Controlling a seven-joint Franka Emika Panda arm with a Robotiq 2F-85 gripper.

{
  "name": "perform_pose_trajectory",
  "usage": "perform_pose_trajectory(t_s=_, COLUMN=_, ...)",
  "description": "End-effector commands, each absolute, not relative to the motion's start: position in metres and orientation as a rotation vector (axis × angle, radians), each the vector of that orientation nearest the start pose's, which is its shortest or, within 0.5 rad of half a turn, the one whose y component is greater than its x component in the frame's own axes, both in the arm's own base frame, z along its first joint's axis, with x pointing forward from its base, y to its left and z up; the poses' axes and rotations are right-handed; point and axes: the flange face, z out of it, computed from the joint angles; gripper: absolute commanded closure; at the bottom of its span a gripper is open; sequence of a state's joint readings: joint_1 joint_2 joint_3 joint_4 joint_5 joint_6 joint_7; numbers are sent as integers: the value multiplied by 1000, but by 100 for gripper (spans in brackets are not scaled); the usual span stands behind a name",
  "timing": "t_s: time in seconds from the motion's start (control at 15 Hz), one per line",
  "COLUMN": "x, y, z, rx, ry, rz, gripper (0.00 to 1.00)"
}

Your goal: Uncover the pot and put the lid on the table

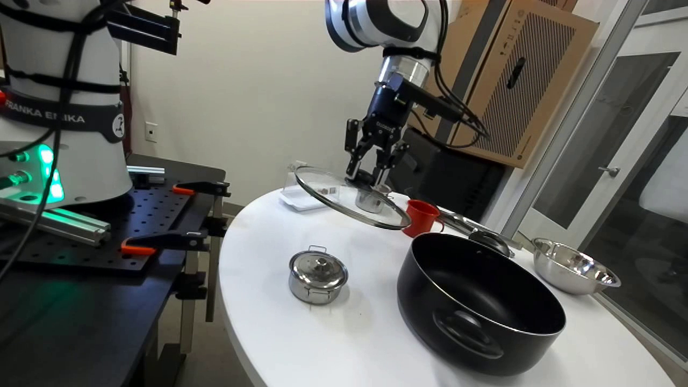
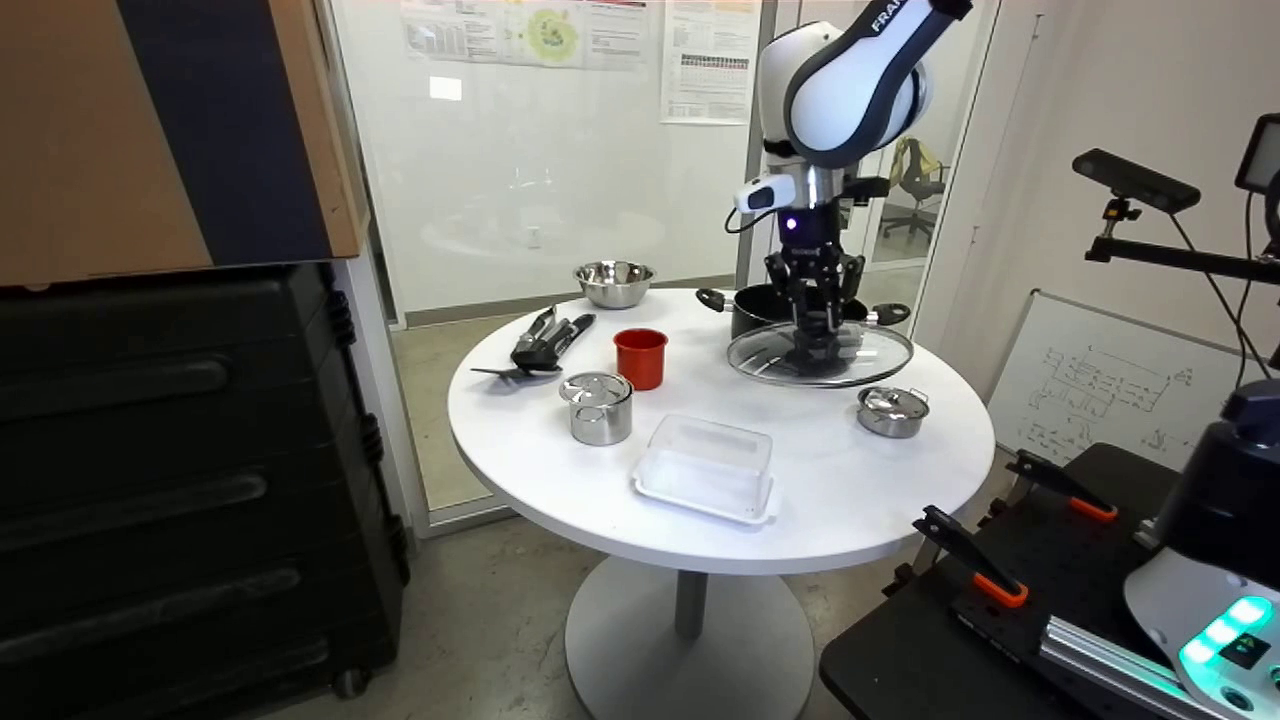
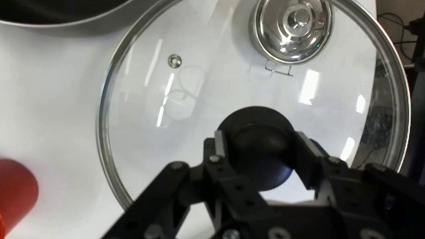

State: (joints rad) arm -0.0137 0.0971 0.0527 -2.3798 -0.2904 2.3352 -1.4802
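1. Round white table (image 2: 850, 500), smooth and plain. One. Clock laid over it: 12 at the far rim in an exterior view.
2. Wide, round black pot (image 1: 478, 306), glossy-sided under a thin pale rim; uncovered, on the table near 1 o'clock. One, with two black handles (image 2: 712, 300).
3. Clear glass lid (image 1: 346, 200), a disc in a metal band; off the pot and raised above the table, with the pot toward 10 o'clock of it in the wrist view. One.
4. Black, angular, jointed gripper (image 3: 262, 145); narrow, pressed to the lid's rounded black knob (image 3: 260, 162), holding the lid aloft by it. One, with two fingers (image 3: 211, 149), at 9 and 3 o'clock of the knob in the wrist view.
5. Shallow, shiny steel bowl (image 1: 572, 271), near 11 o'clock. One.
6. Covered dish (image 2: 705, 465), see-through box-like cover on a white tray, at 6 o'clock. One.
7. Long, overlapping utensils (image 2: 545, 350), black and bare metal, toward 10 o'clock. Count unclear.
8. Polished steel canister (image 2: 602, 420), an upright cylinder, at 9 o'clock. One.
9. Squat, polished steel casserole (image 1: 318, 275) under a domed metal top, at 3 o'clock. One, with two wire handles.
10. Smooth red mug (image 2: 640, 360), cylindrical, between 10 and 11 o'clock, nearer the middle than the utensils. One.
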Motion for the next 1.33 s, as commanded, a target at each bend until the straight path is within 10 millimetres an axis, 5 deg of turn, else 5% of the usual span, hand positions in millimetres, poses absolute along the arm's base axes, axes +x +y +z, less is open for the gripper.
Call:
perform_pose_trajectory(t_s=0.0, x=489, y=28, z=268, rx=1976, ry=2315, rz=-224, gripper=75)
perform_pose_trajectory(t_s=0.73, x=562, y=24, z=203, rx=2254, ry=2018, rz=-107, gripper=75)
perform_pose_trajectory(t_s=1.27, x=566, y=34, z=173, rx=2263, ry=2007, rz=-147, gripper=75)
